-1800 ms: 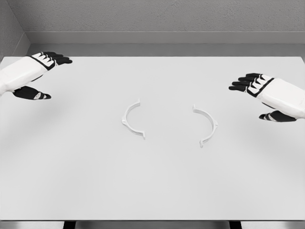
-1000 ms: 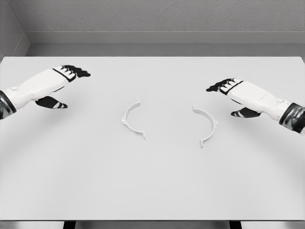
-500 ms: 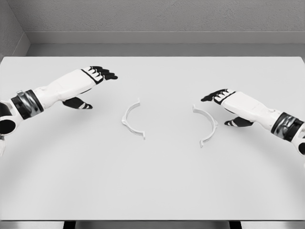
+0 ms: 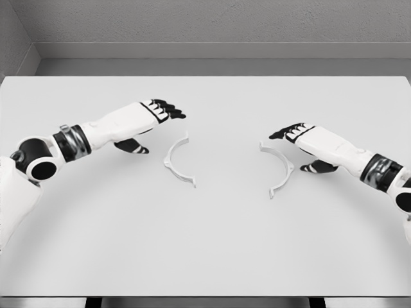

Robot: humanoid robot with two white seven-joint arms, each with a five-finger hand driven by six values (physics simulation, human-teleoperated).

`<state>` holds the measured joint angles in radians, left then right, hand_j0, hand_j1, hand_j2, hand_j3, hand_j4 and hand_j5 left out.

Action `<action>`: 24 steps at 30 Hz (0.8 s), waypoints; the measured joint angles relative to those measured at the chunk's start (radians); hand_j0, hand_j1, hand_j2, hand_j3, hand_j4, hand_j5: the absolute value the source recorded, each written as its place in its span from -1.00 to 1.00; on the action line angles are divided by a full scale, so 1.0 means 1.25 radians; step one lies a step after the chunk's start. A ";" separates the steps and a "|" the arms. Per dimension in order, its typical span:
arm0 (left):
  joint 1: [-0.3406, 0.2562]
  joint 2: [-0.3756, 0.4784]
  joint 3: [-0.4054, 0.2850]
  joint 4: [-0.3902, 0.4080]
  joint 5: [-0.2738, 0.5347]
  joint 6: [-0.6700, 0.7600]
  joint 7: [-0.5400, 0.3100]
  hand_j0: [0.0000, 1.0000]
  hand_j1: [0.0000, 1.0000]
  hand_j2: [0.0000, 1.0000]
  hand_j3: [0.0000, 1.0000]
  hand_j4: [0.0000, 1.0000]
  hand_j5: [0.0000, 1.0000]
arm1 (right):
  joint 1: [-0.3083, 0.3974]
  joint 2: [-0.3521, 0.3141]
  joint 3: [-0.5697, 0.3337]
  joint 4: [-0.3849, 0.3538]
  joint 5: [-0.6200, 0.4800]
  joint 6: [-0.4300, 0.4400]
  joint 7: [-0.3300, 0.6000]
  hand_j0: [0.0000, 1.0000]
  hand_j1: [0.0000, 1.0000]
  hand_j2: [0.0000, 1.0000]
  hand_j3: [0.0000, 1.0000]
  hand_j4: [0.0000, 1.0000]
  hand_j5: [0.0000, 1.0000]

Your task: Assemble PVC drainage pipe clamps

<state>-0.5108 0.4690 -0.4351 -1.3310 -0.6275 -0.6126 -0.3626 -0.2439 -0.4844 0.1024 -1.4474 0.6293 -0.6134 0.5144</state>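
Note:
Two white half-ring clamp pieces lie flat on the white table [image 4: 205, 244], their open sides facing each other. The left clamp half [image 4: 176, 160] sits left of centre, the right clamp half [image 4: 280, 168] right of centre, a wide gap between them. My left hand [image 4: 156, 122] hovers just up and left of the left half, fingers spread, holding nothing. My right hand [image 4: 297, 142] is just right of the right half's upper end, fingers extended and empty.
A grey wall [image 4: 205, 25] runs behind the table's far edge. The table's front edge is near the bottom of the view.
Both arms have reached inward from the table's sides. The left hand moved right and down toward the left half; the right hand moved left toward the right half. The clamp halves stayed put.

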 measured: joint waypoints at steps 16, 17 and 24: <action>-0.010 -0.066 -0.004 0.062 -0.039 0.000 0.000 1.00 1.00 1.00 1.00 1.00 1.00 | 0.029 0.009 0.003 -0.021 0.002 0.000 -0.001 0.84 0.84 0.84 0.84 0.84 0.84; -0.010 -0.069 -0.004 0.064 -0.042 0.000 0.000 1.00 1.00 1.00 1.00 1.00 1.00 | 0.029 0.010 0.002 -0.025 0.001 0.000 0.000 0.84 0.84 0.84 0.84 0.84 0.84; -0.010 -0.075 -0.004 0.076 -0.048 0.000 0.000 1.00 1.00 1.00 1.00 1.00 1.00 | 0.032 0.010 -0.001 -0.039 -0.004 0.000 0.000 0.84 0.84 0.84 0.84 0.84 0.84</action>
<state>-0.5231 0.3746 -0.4402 -1.2359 -0.6874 -0.6126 -0.3626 -0.2040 -0.4715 0.1013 -1.4964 0.6245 -0.6133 0.5143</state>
